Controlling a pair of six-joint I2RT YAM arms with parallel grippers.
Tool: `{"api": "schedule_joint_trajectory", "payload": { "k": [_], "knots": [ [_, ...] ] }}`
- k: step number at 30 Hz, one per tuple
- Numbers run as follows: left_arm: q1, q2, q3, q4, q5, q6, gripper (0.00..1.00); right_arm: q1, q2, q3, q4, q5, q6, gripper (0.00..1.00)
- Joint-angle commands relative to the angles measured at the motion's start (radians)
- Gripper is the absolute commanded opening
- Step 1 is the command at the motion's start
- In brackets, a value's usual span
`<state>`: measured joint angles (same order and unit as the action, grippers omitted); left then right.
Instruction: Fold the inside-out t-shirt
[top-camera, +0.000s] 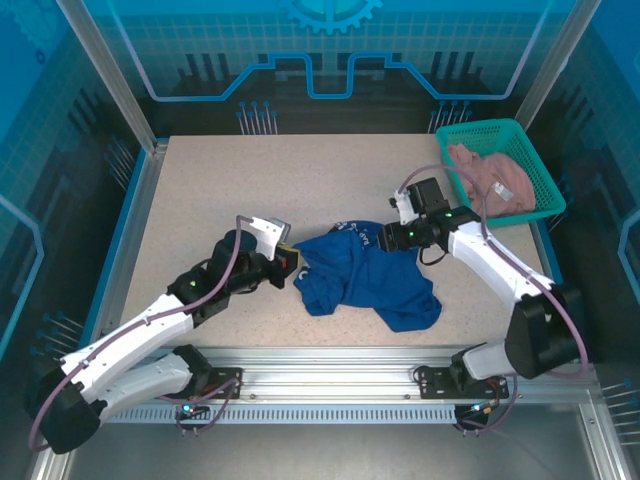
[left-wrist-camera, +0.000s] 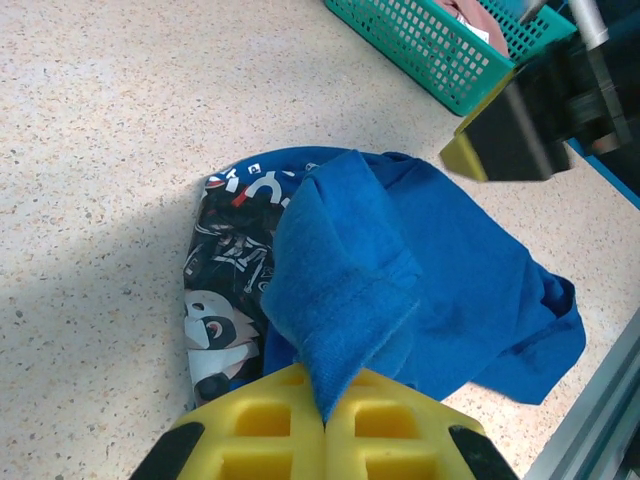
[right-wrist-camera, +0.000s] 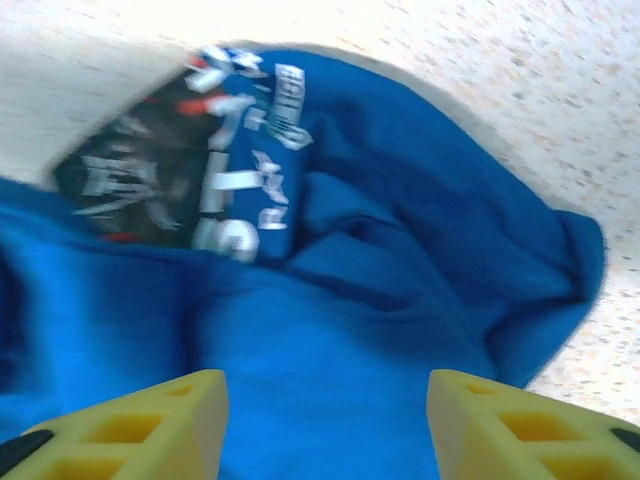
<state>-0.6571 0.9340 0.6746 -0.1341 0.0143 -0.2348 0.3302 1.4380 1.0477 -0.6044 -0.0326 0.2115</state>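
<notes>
A crumpled royal-blue cotton t-shirt (top-camera: 365, 280) lies in a soft heap mid-tabletop (top-camera: 250, 180), on speckled beige. A dark printed graphic (left-wrist-camera: 225, 290) shows at one edge. The yellow-padded left pincer (left-wrist-camera: 325, 415) is clamped on a raised fold. The right pincer (right-wrist-camera: 325, 385) hovers over the t-shirt, fingers apart. A teal mesh basket (top-camera: 480, 126) holding a pink garment (top-camera: 490, 178) sits far right.

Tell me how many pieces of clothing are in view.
2. The blue t-shirt, crumpled mid-table, is pinched by the left hand; a pinkish garment sits in the green basket, far right. The basket may hide more.
</notes>
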Motion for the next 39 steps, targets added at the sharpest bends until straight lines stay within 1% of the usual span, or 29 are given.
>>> {"api": "schedule_joint_trajectory", "payload": {
  "k": [1, 3, 4, 5, 6, 7, 10, 12, 13, 15, 18, 20, 22, 24, 26, 28, 29, 31, 32, 33, 34, 35, 36, 37, 39],
  "knots": [
    [0.011, -0.003, -0.001, -0.012, -0.013, -0.014, 0.00, -0.034, 0.081, -0.033, 0.034, 0.110, 0.030, 0.59],
    [0.014, 0.000, 0.005, -0.011, -0.015, -0.012, 0.00, -0.046, 0.139, -0.030, 0.064, 0.079, 0.032, 0.59],
    [0.016, 0.003, 0.009, -0.012, -0.018, -0.012, 0.00, -0.049, 0.170, -0.023, 0.083, 0.071, 0.031, 0.54],
    [0.019, 0.003, 0.013, -0.014, -0.023, -0.013, 0.00, -0.049, 0.195, -0.012, 0.090, 0.066, 0.030, 0.46],
    [0.022, 0.004, 0.019, -0.014, -0.036, -0.016, 0.00, -0.049, 0.210, 0.002, 0.093, 0.067, 0.026, 0.34],
    [0.027, 0.005, 0.026, -0.017, -0.052, -0.022, 0.00, -0.049, 0.204, 0.010, 0.103, 0.074, 0.022, 0.25],
    [0.058, 0.005, 0.069, -0.017, -0.132, -0.057, 0.00, -0.059, 0.128, 0.057, 0.108, 0.105, 0.002, 0.09],
    [0.107, 0.013, 0.112, 0.001, -0.185, -0.094, 0.00, -0.077, 0.079, 0.116, 0.110, 0.112, -0.011, 0.01],
    [0.145, 0.025, 0.144, 0.017, -0.206, -0.114, 0.00, -0.091, 0.062, 0.161, 0.116, 0.104, -0.015, 0.00],
    [0.227, 0.061, 0.221, 0.045, -0.219, -0.152, 0.00, -0.114, 0.053, 0.262, 0.114, 0.080, -0.010, 0.00],
    [0.341, 0.109, 0.378, 0.064, -0.180, -0.175, 0.00, -0.123, 0.054, 0.439, 0.076, 0.055, -0.007, 0.00],
    [0.376, 0.106, 0.480, 0.042, -0.148, -0.159, 0.00, -0.123, 0.030, 0.509, 0.054, 0.044, -0.013, 0.00],
    [0.378, 0.065, 0.530, 0.026, -0.119, -0.117, 0.00, -0.123, -0.031, 0.512, 0.037, 0.043, -0.019, 0.00],
    [0.378, 0.004, 0.525, -0.024, -0.083, -0.102, 0.00, -0.120, -0.111, 0.442, 0.029, 0.035, -0.016, 0.01],
    [0.378, -0.069, 0.471, -0.086, -0.015, -0.120, 0.00, -0.111, -0.199, 0.318, 0.011, 0.033, 0.002, 0.02],
    [0.378, -0.148, 0.388, -0.156, 0.084, -0.151, 0.00, -0.097, -0.301, 0.181, -0.030, 0.036, 0.018, 0.06],
    [0.376, -0.197, 0.324, -0.187, 0.136, -0.182, 0.00, -0.089, -0.363, 0.079, -0.040, 0.055, 0.038, 0.09],
    [0.376, -0.287, 0.201, -0.227, 0.228, -0.234, 0.00, -0.081, -0.463, -0.086, -0.056, 0.050, 0.089, 0.11],
    [0.375, -0.329, 0.126, -0.244, 0.263, -0.270, 0.06, -0.077, -0.503, -0.158, -0.053, 0.033, 0.115, 0.14],
    [0.375, -0.360, 0.060, -0.239, 0.293, -0.300, 0.19, -0.076, -0.527, -0.233, -0.042, 0.019, 0.133, 0.23],
    [0.375, -0.373, 0.010, -0.228, 0.306, -0.322, 0.32, -0.075, -0.535, -0.270, -0.026, 0.014, 0.139, 0.28],
    [0.374, -0.374, -0.022, -0.220, 0.304, -0.342, 0.44, -0.076, -0.529, -0.294, 0.000, 0.011, 0.138, 0.30],
    [0.375, -0.360, -0.034, -0.219, 0.286, -0.341, 0.54, -0.075, -0.509, -0.289, 0.028, 0.008, 0.138, 0.34],
    [0.375, -0.334, -0.031, -0.212, 0.249, -0.334, 0.61, -0.074, -0.472, -0.272, 0.067, 0.005, 0.135, 0.39],
    [0.375, -0.259, -0.014, -0.176, 0.142, -0.315, 0.65, -0.070, -0.382, -0.239, 0.158, 0.010, 0.135, 0.46]
  ]
}}
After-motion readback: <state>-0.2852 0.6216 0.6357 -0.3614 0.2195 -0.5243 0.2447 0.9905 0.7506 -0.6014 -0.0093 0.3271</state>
